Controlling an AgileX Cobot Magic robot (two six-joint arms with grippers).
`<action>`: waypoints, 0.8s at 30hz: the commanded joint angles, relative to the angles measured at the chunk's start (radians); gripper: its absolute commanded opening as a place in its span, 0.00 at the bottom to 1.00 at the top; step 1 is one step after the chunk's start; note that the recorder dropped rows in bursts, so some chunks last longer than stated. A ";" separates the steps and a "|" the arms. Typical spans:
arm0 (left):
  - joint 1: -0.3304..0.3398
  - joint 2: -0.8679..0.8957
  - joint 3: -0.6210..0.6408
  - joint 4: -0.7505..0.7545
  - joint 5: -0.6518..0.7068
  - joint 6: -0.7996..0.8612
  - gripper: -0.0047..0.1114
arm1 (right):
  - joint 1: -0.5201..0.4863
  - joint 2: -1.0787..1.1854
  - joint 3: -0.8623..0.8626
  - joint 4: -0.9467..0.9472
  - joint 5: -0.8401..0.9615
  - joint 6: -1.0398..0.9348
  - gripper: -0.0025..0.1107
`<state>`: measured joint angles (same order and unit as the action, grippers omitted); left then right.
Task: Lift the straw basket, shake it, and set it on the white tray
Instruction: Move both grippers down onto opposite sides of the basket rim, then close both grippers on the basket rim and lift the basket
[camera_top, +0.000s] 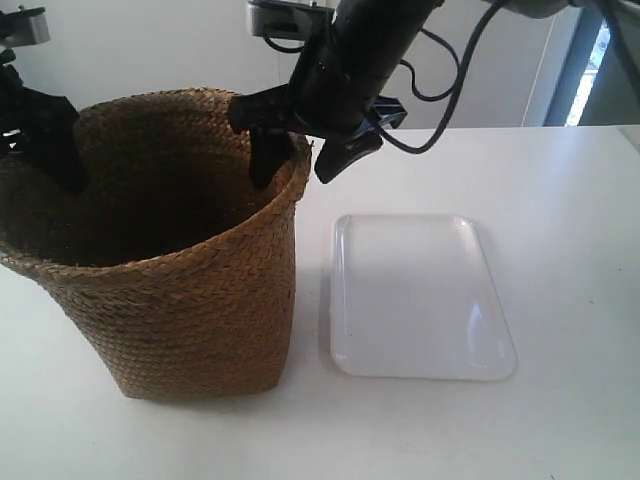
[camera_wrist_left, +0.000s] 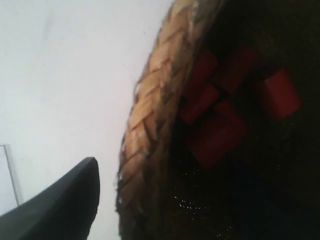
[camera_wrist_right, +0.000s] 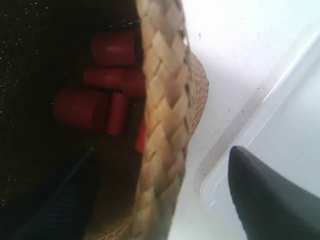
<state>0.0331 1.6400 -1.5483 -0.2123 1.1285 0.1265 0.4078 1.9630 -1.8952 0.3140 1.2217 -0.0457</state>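
Observation:
The straw basket (camera_top: 180, 300) stands upright on the white table, beside the white tray (camera_top: 420, 295) and a narrow gap away from it. My right gripper (camera_top: 297, 175) straddles the rim nearest the tray. It is open, one finger inside the basket and one outside over the tray's corner (camera_wrist_right: 280, 125), with the braided rim (camera_wrist_right: 162, 100) between them and touching neither. My left gripper (camera_top: 55, 150) sits at the opposite rim (camera_wrist_left: 150, 115). Its outer finger (camera_wrist_left: 60, 205) stands apart from the weave, and its inner finger is lost in the dark interior.
Several red cylinders (camera_wrist_right: 82, 107) lie on the basket's floor, also seen in the left wrist view as red cylinders (camera_wrist_left: 215, 135). Black cables (camera_top: 440, 90) hang from the arm at the exterior view's right. The table (camera_top: 560, 200) stretches behind and beside the tray.

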 joint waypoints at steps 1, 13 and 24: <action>0.001 -0.004 0.040 -0.012 0.011 0.020 0.67 | -0.001 0.033 -0.002 0.008 -0.001 -0.002 0.62; 0.001 0.032 0.048 -0.079 0.003 0.090 0.04 | -0.001 0.058 -0.002 0.003 -0.001 -0.039 0.10; -0.041 -0.139 0.048 -0.251 -0.252 0.189 0.04 | -0.001 -0.085 -0.002 -0.210 -0.139 -0.018 0.02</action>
<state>0.0227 1.5677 -1.4960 -0.3910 0.9236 0.2723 0.4078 1.9398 -1.8971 0.1800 1.1375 -0.0697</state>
